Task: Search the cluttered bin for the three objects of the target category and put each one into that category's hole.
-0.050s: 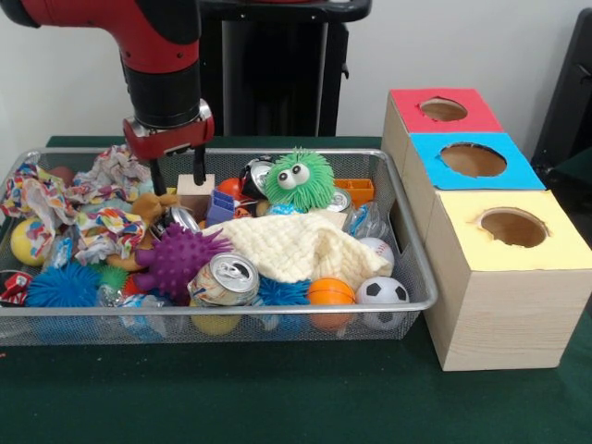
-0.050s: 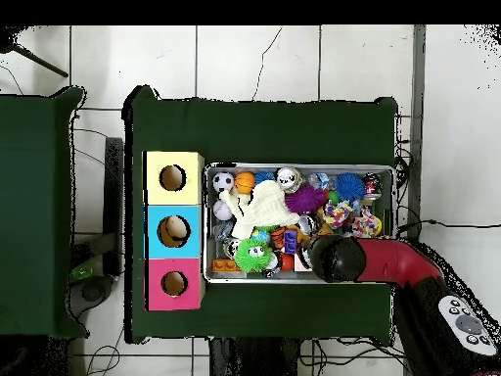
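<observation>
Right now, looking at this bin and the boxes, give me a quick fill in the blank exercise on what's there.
1. The gripper hangs with its fingers ____ over the wire bin.
2. The box nearest the camera in the front view has a ____ top.
3. The fuzzy toy with googly eyes is ____.
4. The cream cloth lies beside a ____ spiky ball.

Missing words: open; yellow; green; purple

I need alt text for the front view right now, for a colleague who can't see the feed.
The red and black arm's open gripper hangs over the back of a wire bin crammed with toys, its right finger in front of a small wooden block. The bin holds a green googly-eyed fuzzy toy, a purple spiky ball and a cream cloth; beside it stand red-, blue- and yellow-topped boxes with holes.
</observation>
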Robot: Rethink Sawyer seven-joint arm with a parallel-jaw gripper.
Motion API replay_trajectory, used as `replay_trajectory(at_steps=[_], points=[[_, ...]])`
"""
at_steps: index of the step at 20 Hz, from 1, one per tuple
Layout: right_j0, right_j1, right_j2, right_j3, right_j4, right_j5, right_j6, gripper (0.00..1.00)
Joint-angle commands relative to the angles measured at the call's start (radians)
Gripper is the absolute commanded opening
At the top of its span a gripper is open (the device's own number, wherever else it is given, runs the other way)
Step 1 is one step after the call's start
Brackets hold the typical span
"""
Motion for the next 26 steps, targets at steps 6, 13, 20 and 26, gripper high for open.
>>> replay_trajectory(at_steps=[6, 13, 20, 26], points=[[-0.004, 0.023, 0.079, -0.141, 0.015, 0.104, -0.053, 1.0], [-0.017, 0.023, 0.096, -0.187, -0.005, 0.133, -0.112, 1.0], [-0.056, 0.023, 0.172, -0.179, -0.052, 0.109, -0.238, 1.0], [-0.111, 0.038, 0.271, -0.157, -0.093, 0.1, -0.354, 1.0]])
